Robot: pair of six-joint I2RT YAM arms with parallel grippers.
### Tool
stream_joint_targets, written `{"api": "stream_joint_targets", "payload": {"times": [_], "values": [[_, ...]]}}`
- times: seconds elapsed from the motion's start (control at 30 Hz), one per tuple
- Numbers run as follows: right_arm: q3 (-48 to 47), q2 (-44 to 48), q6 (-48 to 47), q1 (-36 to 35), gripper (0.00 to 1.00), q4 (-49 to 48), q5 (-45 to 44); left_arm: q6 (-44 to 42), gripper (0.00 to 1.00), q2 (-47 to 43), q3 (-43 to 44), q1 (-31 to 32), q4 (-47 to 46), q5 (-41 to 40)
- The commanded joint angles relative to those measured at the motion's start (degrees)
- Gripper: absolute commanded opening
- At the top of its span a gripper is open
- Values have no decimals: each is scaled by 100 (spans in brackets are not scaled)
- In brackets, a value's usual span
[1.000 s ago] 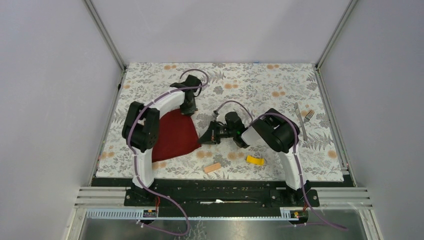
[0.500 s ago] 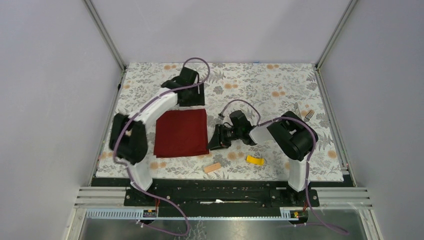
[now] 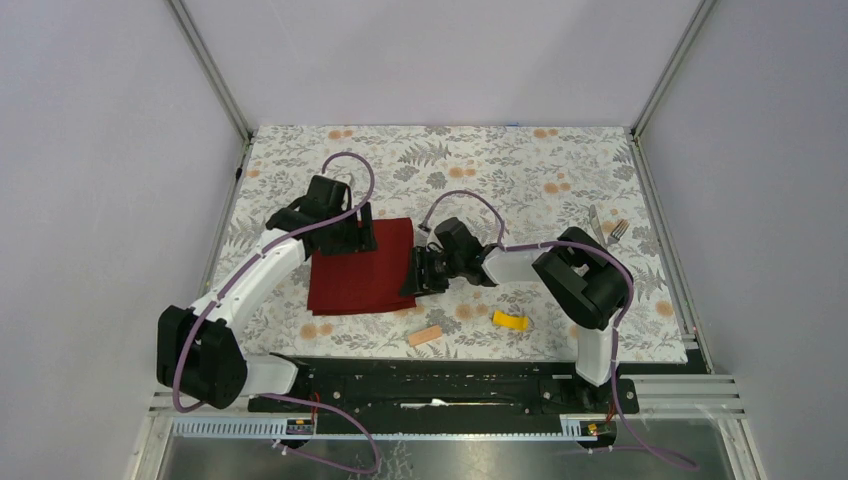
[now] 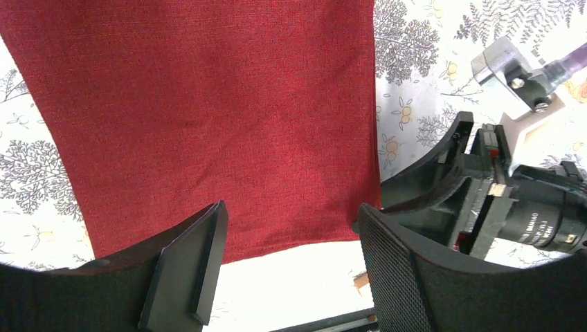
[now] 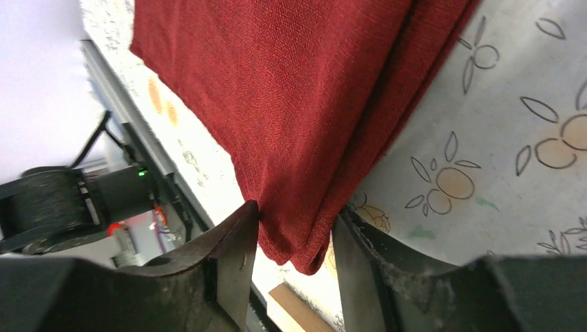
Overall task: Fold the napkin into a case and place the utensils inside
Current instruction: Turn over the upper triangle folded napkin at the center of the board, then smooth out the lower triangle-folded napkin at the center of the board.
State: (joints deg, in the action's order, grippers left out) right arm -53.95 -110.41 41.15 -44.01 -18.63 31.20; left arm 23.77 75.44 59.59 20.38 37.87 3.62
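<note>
The dark red napkin (image 3: 360,268) lies flat on the patterned mat as a folded rectangle. My left gripper (image 3: 352,238) hovers over its far edge; in the left wrist view this gripper (image 4: 291,259) stands open, nothing between its fingers, the napkin (image 4: 208,117) spread below. My right gripper (image 3: 410,282) sits at the napkin's right near corner. In the right wrist view its fingers (image 5: 239,256) stand apart and the layered corner of the napkin (image 5: 304,235) lies loosely between them. The knife (image 3: 596,222) and fork (image 3: 618,230) lie at the far right, partly behind the right arm.
A tan block (image 3: 425,335) and a yellow block (image 3: 511,321) lie near the mat's front edge, just right of the napkin. The tan block (image 5: 304,311) shows below the right fingers. Grey walls close in the table on three sides.
The napkin went from a lifted, draped shape to a flat folded rectangle. Both grippers opened and let go of it. The left arm drew back toward the left.
</note>
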Motion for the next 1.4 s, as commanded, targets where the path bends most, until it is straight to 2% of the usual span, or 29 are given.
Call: {"api": "stream_joint_targets", "payload": {"times": [0.0,0.13,0.2,0.27,0.3,0.43,0.47,0.6,0.7,0.87,1.03,1.2,1.37], "values": [[-257,-4,-679,-299,47,1572,-1434,-106,75,-401,71,-103,-92,97],[-193,110,-1095,-291,22,1827,-1815,-114,75,-389,31,-189,-132,172],[-37,269,-1246,-259,14,1828,-1888,-95,76,-347,-30,-245,-209,292],[143,412,-1329,-115,3,1748,-1651,-56,76,-314,-157,-319,-375,437],[234,461,-1331,-23,0,1692,-1581,-26,76,-297,-236,-380,-494,537],[476,612,-1382,256,0,1475,-1276,334,76,-3,-483,-896,-1041,1235],[475,657,-1420,265,6,1494,-1238,501,76,104,-556,-1096,-1244,1587],[365,922,-1457,265,44,1767,-1582,1328,67,540,-906,-1937,-2248,2594],[-45,944,-1463,310,56,1828,-1808,1612,64,797,-848,-2168,-2627,2486],[-1229,240,-1413,638,59,1828,-2004,1904,63,1345,-550,-2379,-2904,2605],[-2517,-857,-1493,911,63,2088,-1667,1765,61,1764,-269,-2478,-2737,2470],[-3358,-1550,-1458,993,59,2160,-1466,1664,60,2096,-225,-2686,-2773,2419],[-3628,-1894,-1344,1118,55,2092,-1316,1610,59,2401,-168,-2845,-2831,2432]]}}
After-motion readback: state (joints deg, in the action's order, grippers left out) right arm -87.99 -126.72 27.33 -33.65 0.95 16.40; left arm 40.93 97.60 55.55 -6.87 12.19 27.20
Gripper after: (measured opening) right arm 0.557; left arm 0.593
